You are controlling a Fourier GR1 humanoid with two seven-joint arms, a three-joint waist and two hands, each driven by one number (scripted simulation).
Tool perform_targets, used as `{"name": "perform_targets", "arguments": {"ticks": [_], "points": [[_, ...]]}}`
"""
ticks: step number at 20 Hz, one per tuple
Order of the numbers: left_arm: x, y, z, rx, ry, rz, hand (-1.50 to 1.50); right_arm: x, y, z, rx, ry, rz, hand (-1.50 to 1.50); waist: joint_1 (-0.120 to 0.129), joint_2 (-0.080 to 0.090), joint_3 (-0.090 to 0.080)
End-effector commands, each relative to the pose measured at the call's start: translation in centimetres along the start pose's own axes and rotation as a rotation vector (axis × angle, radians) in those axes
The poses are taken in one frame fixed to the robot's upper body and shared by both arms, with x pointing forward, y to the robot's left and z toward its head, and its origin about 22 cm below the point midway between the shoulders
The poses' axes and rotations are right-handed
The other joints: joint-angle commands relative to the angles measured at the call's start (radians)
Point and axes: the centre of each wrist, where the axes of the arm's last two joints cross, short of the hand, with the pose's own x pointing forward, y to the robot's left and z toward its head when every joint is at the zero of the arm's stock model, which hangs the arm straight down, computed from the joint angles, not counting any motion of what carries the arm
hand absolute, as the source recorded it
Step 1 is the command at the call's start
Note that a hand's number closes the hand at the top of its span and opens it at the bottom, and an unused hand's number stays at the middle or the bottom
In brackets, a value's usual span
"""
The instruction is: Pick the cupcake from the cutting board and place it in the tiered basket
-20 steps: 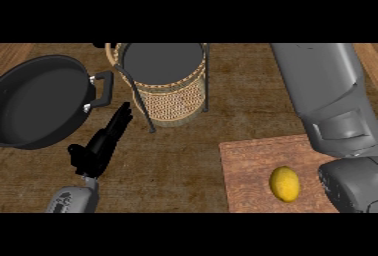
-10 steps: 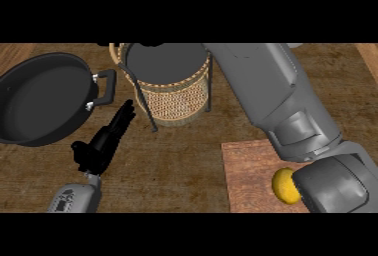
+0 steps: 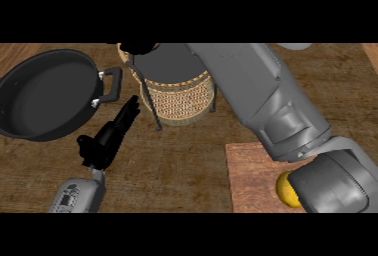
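The cupcake [image 3: 286, 189], a yellow lump, sits on the cutting board [image 3: 255, 172], half hidden by my right forearm [image 3: 277, 105]. Beyond the board stands the tiered basket [image 3: 177, 95], the pan [image 3: 44, 95] beside it. My left hand [image 3: 111, 135] has fingers straight; the right hand's fingers I cannot tell.

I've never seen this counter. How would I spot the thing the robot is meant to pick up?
Find the reddish-brown cutting board lying on the wooden counter at the lower right. On it sits a small rounded yellow object, partly hidden behind the grey right arm. It is the only bright yellow thing here; the black pan and woven basket are far larger.
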Motion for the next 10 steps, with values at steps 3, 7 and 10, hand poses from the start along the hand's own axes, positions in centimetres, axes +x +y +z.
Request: {"name": "perform_targets", "arguments": {"ticks": [3, 7, 10], "points": [[-1.0, -1.0, -0.2, -0.011, 0.015, 0.001, 0.0, -1.4, 0.7, -0.4, 0.119, 0.212, -0.225, 1.5, 0.003, -0.002, -0.001], [-0.2, 0.2, -0.1, -0.004, 0.011, 0.008, 0.0, -0.9, 0.6, -0.5, 0.166, 0.27, -0.328, -1.5, -0.006, -0.004, 0.0], [-0.1, 0.8, 0.0, 0.004, -0.017, 0.001, 0.0, -1.7, 0.8, -0.5, 0.137, 0.248, -0.403, -1.5, -0.008, -0.004, 0.0]]}}
